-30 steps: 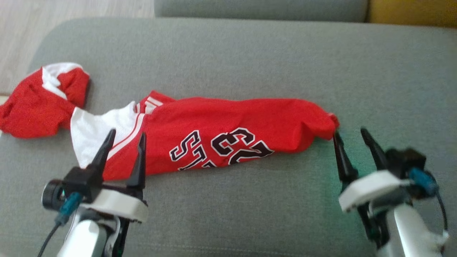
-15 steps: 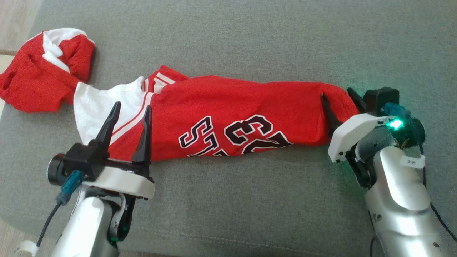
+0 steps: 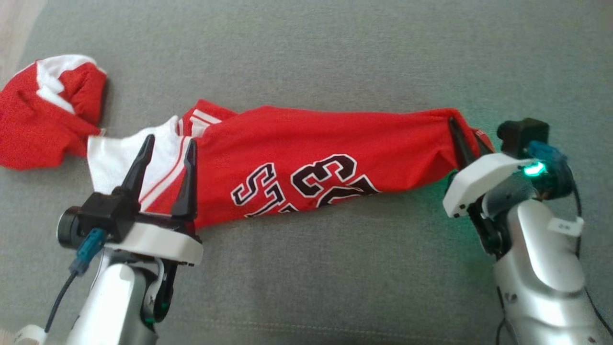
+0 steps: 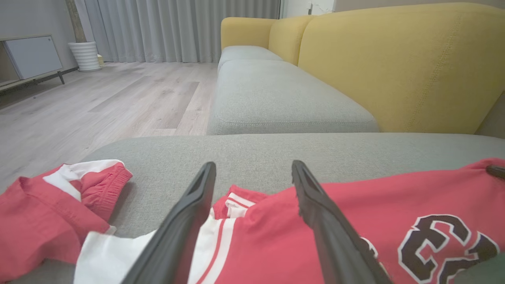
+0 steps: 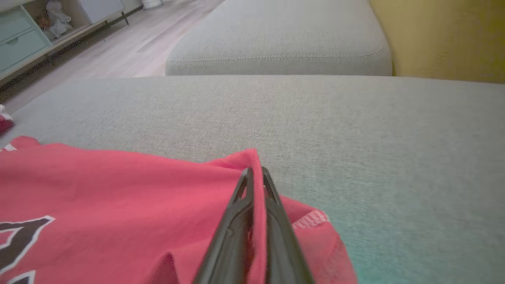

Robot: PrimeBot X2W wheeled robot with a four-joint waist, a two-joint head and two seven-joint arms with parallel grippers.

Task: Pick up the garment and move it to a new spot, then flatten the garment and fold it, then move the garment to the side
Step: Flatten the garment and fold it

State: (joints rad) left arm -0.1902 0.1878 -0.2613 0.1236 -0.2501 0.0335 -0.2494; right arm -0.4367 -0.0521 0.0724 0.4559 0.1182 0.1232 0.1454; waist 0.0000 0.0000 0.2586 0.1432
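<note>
The garment (image 3: 311,158) is a red jersey with black-and-white lettering, lying stretched left to right across the grey sofa cushion (image 3: 306,62). My right gripper (image 3: 462,132) is shut on the jersey's right end, with red cloth pinched between the fingers in the right wrist view (image 5: 255,170). My left gripper (image 3: 170,140) stands open over the jersey's left end, where a white panel with red stripes shows. In the left wrist view its fingers (image 4: 253,165) frame that striped edge of the garment (image 4: 394,205) without clamping it.
A second red-and-white bundle of cloth (image 3: 43,120) lies at the cushion's far left edge, close to the jersey's white panel. A yellow sofa back (image 4: 394,59) and another grey cushion (image 4: 276,98) stand beyond. Wooden floor (image 4: 98,98) lies to the left.
My right gripper went from open beside the jersey's right end to shut on it. The left gripper stayed open. The head camera tilted down.
</note>
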